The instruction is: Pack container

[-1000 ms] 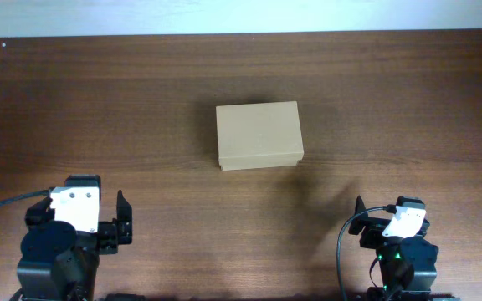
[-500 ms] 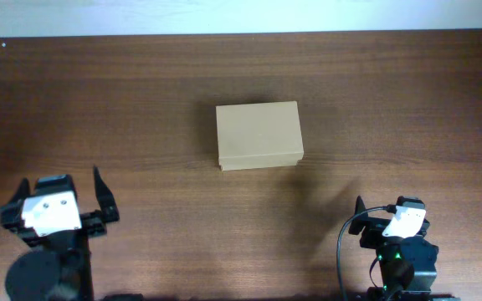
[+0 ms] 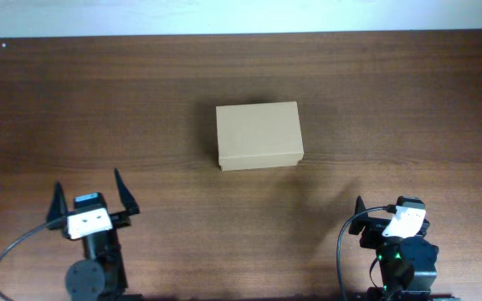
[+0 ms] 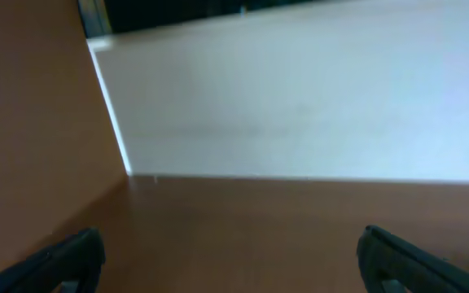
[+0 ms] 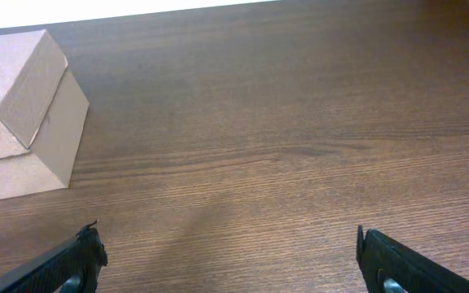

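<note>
The container (image 3: 258, 135) is a tan cardboard box with its lid shut, standing on the brown wooden table (image 3: 375, 100) a little beyond the middle. It also shows at the upper left of the right wrist view (image 5: 23, 122). My left gripper (image 3: 88, 188) is open and empty at the near left, fingers spread wide and pointing to the far side. In the blurred left wrist view the left gripper (image 4: 230, 264) has only table and wall ahead; the box is out of view there. My right gripper (image 3: 394, 213) is open and empty at the near right, and the right wrist view shows it (image 5: 230, 264) over bare wood.
A pale wall (image 3: 241, 15) runs along the table's far edge. In the left wrist view a brown panel (image 4: 31, 122) stands at the left. Nothing else lies on the table.
My left arm has swung round and shifted right, so its gripper now points at the far side with both fingers spread. The box and the right arm have not moved.
</note>
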Controlling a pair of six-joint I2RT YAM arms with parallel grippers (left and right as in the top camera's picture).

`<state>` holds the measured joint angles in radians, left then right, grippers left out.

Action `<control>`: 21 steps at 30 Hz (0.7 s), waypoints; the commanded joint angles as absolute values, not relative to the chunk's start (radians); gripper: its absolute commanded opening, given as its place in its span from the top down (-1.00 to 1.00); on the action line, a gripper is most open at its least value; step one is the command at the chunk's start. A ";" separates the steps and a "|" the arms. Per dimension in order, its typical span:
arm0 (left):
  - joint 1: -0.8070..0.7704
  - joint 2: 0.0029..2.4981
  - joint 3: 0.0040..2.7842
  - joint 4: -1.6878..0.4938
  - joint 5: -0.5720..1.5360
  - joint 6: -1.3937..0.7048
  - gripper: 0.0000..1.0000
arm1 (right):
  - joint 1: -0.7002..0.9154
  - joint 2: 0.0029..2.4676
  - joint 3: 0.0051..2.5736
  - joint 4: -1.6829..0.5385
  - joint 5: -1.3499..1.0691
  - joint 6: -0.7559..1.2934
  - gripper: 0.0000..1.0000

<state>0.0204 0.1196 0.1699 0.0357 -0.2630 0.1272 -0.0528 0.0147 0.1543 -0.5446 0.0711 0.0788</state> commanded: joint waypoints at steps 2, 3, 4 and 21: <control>0.027 0.050 0.060 0.061 -0.266 0.136 -0.98 | -0.060 0.003 0.146 -0.542 0.080 0.087 -0.98; 0.027 0.039 0.047 0.061 -0.266 0.136 -0.99 | -0.060 0.003 0.146 -0.542 0.080 0.087 -0.98; 0.027 0.028 0.033 0.060 -0.266 0.136 -0.99 | -0.060 0.003 0.146 -0.542 0.080 0.087 -0.98; 0.027 0.010 0.009 -0.060 -0.266 0.136 -0.98 | -0.060 0.003 0.146 -0.542 0.080 0.087 -0.98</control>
